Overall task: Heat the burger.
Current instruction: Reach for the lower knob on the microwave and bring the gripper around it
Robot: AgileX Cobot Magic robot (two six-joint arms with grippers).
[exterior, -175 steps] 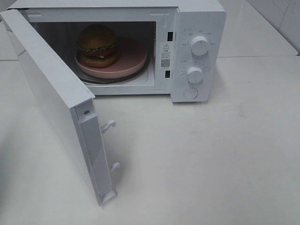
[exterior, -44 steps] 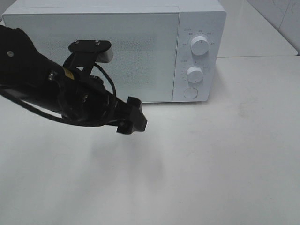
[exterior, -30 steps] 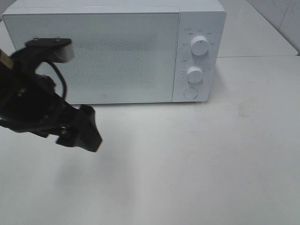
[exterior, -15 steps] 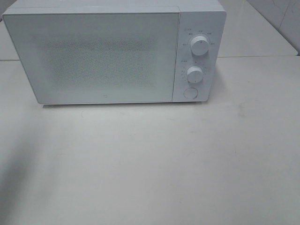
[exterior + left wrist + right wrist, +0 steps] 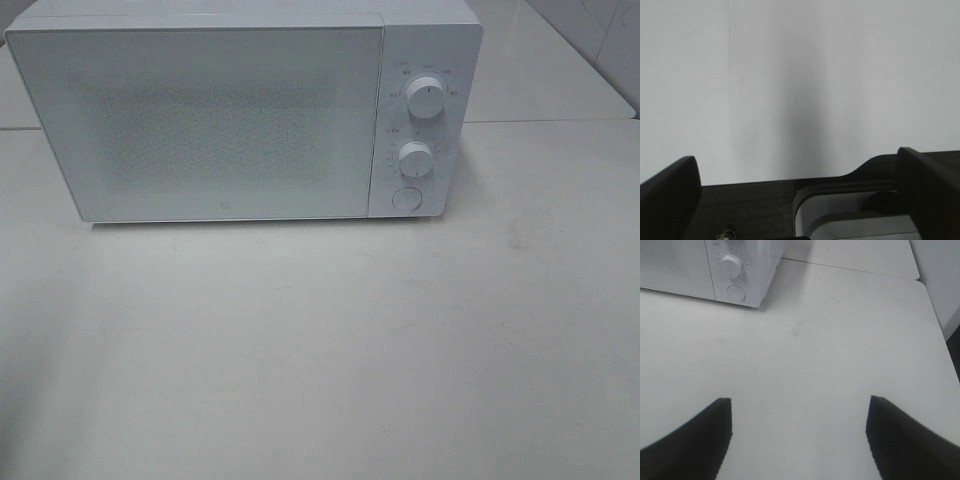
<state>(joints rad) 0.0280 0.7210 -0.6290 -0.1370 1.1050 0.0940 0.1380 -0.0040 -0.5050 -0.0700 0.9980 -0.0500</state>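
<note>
Microwave (image 5: 230, 120) door closed; dial markings (image 5: 400, 70) too small to read; left gripper (image 5: 796, 155), right gripper (image 5: 799, 401) both spread, empty.

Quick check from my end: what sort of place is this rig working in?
Probably a kitchen-style counter, maybe a test setup. A white microwave with two dials, door shut, stands on a plain white counter, with what look like pale tiles behind it at the right.

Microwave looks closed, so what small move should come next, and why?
Probably reach the right claw toward the lower knob to start heating. The microwave door is shut, that claw is open and empty, and the knob sits on its side.
</note>
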